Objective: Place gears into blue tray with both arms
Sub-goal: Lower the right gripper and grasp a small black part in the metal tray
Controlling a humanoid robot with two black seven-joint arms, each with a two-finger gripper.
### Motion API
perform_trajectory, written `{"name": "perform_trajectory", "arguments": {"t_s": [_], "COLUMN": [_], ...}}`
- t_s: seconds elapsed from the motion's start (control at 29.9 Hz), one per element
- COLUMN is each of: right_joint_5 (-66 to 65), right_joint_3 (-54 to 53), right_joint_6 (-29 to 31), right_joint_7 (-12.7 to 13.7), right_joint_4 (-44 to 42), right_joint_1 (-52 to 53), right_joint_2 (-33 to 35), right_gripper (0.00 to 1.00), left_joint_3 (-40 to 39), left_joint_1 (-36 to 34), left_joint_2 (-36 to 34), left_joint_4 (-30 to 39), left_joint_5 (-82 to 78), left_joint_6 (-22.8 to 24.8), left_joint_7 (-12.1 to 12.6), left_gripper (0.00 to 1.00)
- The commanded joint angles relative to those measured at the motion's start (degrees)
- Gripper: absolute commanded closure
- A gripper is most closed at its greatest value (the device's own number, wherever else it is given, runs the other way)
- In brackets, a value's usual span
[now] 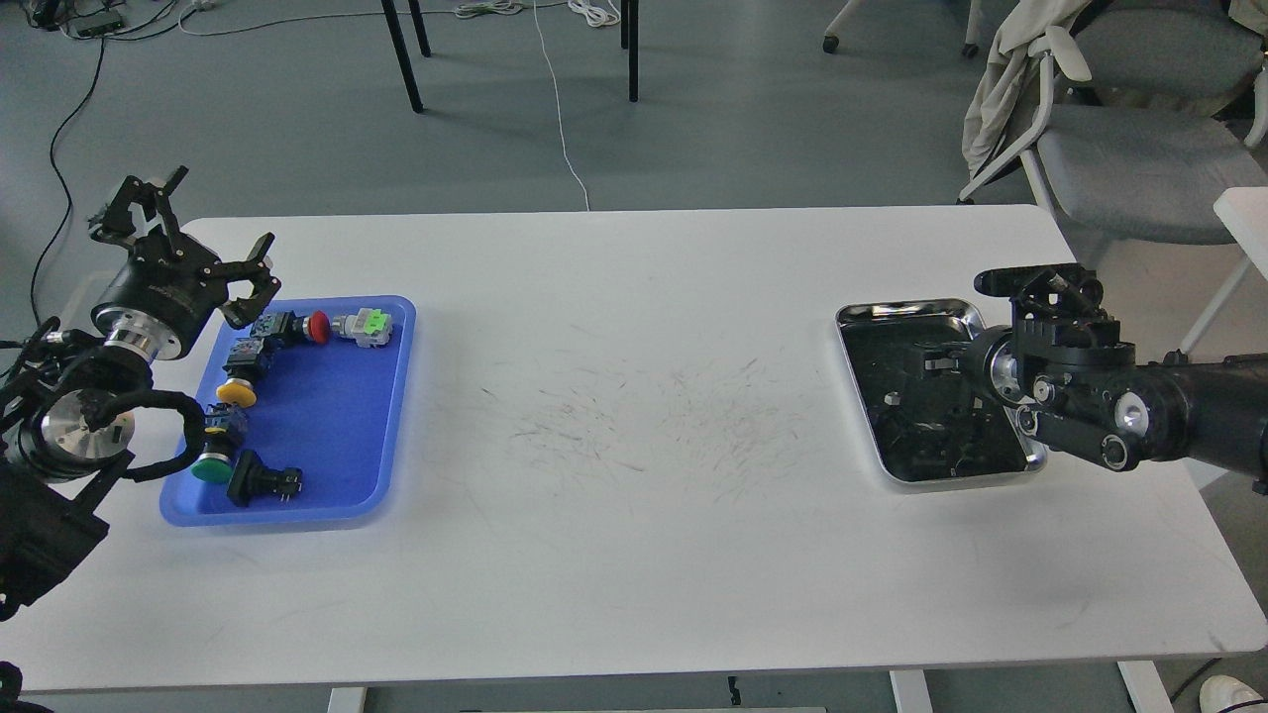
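white worktop (634, 426) carries the blue tray (327, 436) just right of the left hand (203, 233), whose fingers stand apart. right hand (936, 361) hangs over the steel tray (897, 315); its state i cannot tell. gears cannot be made out.

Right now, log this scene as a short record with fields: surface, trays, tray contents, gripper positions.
surface: white table
blue tray: near the left end, holds push-button switches with red, yellow and green caps
steel tray: near the right end, dark lining, contents too dark to identify
gears: none distinguishable
left gripper: open, over the blue tray's far left corner
right gripper: over the steel tray, finger state unclear
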State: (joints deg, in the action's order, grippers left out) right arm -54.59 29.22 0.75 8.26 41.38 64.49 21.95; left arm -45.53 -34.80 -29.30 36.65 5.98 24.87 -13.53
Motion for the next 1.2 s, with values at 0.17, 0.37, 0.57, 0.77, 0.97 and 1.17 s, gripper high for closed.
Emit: {"name": "perform_trajectory", "arguments": {"t_s": [0.17,0.37,0.57,0.77,0.97,1.17], "right_joint_5": [0.01,0.01,0.01,0.10,0.01,0.10], "right_joint_3": [-0.04,0.05,0.05,0.05,0.05,0.05], "right_joint_6": [-0.40,-0.40,-0.31,-0.31,-0.31,-0.31], "right_joint_7": [0.00,0.09,0.09,0.09,0.09,0.09], "right_joint_4": [-1.03,-1.74,-3.58,-3.93,-3.93,-4.02], "right_joint_1": [-0.24,-0.24,-1.12,-1.56,-2.27,-2.18], "right_joint_2": [-0.77,-3.15,-3.23,-3.15,-3.15,-3.15], "right_gripper": [0.26,0.35,0.42,0.45,0.49,0.52], "left_joint_3": [0.00,0.00,0.00,0.00,0.00,0.00], "left_joint_1": [0.00,0.00,0.26,0.62,0.62,0.62], "left_joint_2": [0.03,0.03,0.03,0.03,0.03,0.12], "left_joint_4": [0.00,0.00,0.00,0.00,0.00,0.00], "left_joint_5": [0.00,0.00,0.00,-0.09,0.00,-0.09], "left_joint_6": [0.00,0.00,0.00,0.00,0.00,0.00], "left_joint_7": [0.00,0.00,0.00,0.00,-0.53,-0.53], "left_gripper": [0.01,0.01,0.01,0.01,0.01,0.01]}}
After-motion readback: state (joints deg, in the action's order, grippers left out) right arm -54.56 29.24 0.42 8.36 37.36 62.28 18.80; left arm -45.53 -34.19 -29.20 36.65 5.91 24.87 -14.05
